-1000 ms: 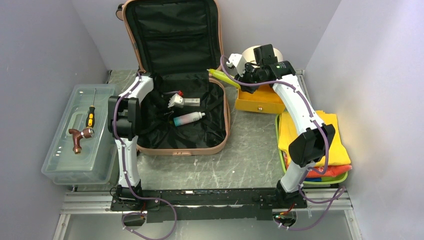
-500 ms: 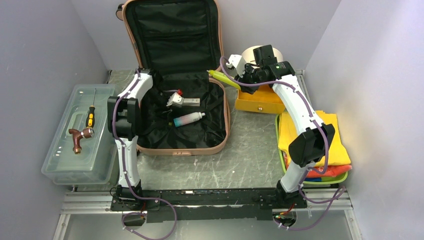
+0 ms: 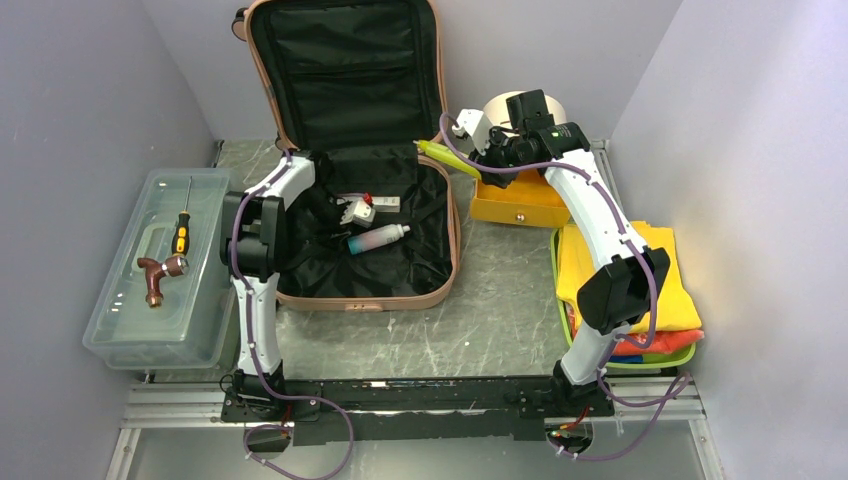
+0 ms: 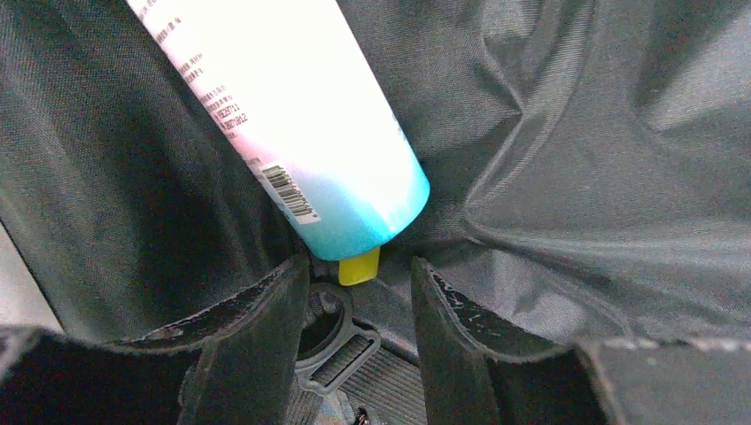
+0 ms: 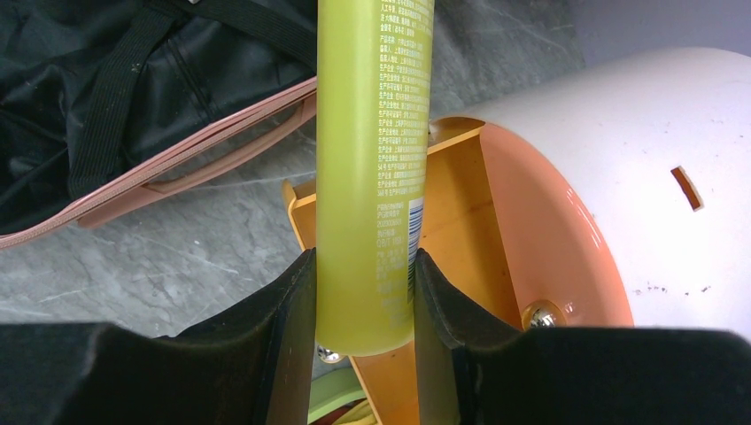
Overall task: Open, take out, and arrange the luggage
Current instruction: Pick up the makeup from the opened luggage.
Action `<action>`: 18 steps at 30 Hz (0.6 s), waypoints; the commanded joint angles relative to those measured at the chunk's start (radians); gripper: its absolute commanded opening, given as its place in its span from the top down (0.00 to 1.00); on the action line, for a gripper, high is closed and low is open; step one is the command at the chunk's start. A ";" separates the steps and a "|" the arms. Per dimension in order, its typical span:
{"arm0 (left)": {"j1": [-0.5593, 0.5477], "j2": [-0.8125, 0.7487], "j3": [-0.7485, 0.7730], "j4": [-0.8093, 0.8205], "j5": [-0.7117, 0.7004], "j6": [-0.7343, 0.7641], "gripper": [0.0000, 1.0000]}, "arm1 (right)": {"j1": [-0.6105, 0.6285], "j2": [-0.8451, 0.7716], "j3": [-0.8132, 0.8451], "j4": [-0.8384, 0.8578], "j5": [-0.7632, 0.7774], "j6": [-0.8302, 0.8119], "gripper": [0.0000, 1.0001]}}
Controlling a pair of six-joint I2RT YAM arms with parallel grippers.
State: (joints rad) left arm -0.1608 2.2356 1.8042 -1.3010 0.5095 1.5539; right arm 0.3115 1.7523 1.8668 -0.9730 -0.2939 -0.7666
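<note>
The salmon-pink luggage (image 3: 440,265) lies open, its lid leaning on the back wall and its black lining showing. In its base lie a pink-to-teal bottle (image 3: 378,238), a white item with a red tip (image 3: 358,209) and a small grey box (image 3: 386,203). My left gripper (image 3: 338,222) is inside the base, open. In the left wrist view a small yellow piece at the bottle's (image 4: 292,115) teal base (image 4: 359,266) sits between my fingertips (image 4: 359,288), untouched. My right gripper (image 3: 480,158) is shut on a yellow-green tube (image 5: 367,159) over an orange-yellow drawer box (image 3: 520,205).
A clear plastic bin (image 3: 130,320) stands at the left, with a screwdriver (image 3: 181,232) and a brown tool (image 3: 158,272) on its lid. A lime-green tray (image 3: 562,315) at the right holds folded yellow and orange cloth. A white round container (image 5: 655,177) stands behind the drawer box.
My left gripper has moved deeper into the luggage base, toward the bottle's teal end. The white item has shifted slightly. The right arm has not moved.
</note>
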 commanded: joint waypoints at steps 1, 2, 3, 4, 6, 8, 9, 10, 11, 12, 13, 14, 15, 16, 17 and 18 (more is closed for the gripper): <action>0.001 -0.027 -0.024 0.036 -0.035 -0.011 0.49 | 0.005 -0.027 0.034 0.038 -0.020 -0.011 1.00; 0.001 -0.026 -0.025 0.034 -0.038 -0.012 0.49 | 0.004 -0.028 0.034 0.039 -0.019 -0.010 1.00; 0.001 -0.025 -0.025 0.029 -0.040 -0.011 0.49 | 0.004 -0.029 0.034 0.040 -0.019 -0.010 1.00; 0.001 -0.024 -0.026 0.023 -0.042 -0.010 0.50 | 0.004 -0.030 0.033 0.040 -0.019 -0.010 1.00; 0.001 -0.024 -0.031 0.026 -0.041 -0.013 0.50 | 0.005 -0.033 0.031 0.039 -0.019 -0.010 1.00; 0.001 -0.021 -0.030 0.027 -0.039 -0.015 0.51 | 0.005 -0.034 0.029 0.040 -0.019 -0.010 1.00; 0.001 -0.018 -0.028 0.027 -0.035 -0.018 0.52 | 0.004 -0.036 0.029 0.040 -0.019 -0.009 1.00; 0.001 -0.014 -0.020 0.023 -0.031 -0.024 0.53 | 0.005 -0.036 0.029 0.040 -0.019 -0.010 1.00; 0.001 -0.009 -0.012 0.017 -0.027 -0.029 0.56 | 0.005 -0.037 0.029 0.039 -0.019 -0.010 1.00; 0.001 -0.003 -0.005 0.012 -0.026 -0.036 0.59 | 0.005 -0.037 0.029 0.040 -0.019 -0.010 1.00; 0.001 0.004 0.001 0.006 -0.025 -0.041 0.62 | 0.005 -0.039 0.029 0.039 -0.018 -0.010 1.00; 0.001 0.007 0.004 0.002 -0.025 -0.045 0.64 | 0.005 -0.040 0.029 0.039 -0.017 -0.011 1.00; 0.001 0.008 0.004 0.000 -0.026 -0.048 0.67 | 0.005 -0.043 0.029 0.038 -0.016 -0.011 1.00; 0.001 0.008 0.002 -0.002 -0.028 -0.049 0.69 | 0.006 -0.044 0.028 0.039 -0.015 -0.011 1.00; 0.001 0.006 -0.002 -0.003 -0.027 -0.049 0.70 | 0.005 -0.046 0.027 0.039 -0.015 -0.011 1.00; 0.002 0.001 -0.008 -0.002 -0.026 -0.048 0.71 | 0.006 -0.049 0.025 0.039 -0.014 -0.011 1.00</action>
State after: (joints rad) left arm -0.1608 2.2356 1.7920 -1.2644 0.4988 1.5204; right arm 0.3115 1.7523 1.8668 -0.9730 -0.2939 -0.7670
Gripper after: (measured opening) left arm 0.309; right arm 0.382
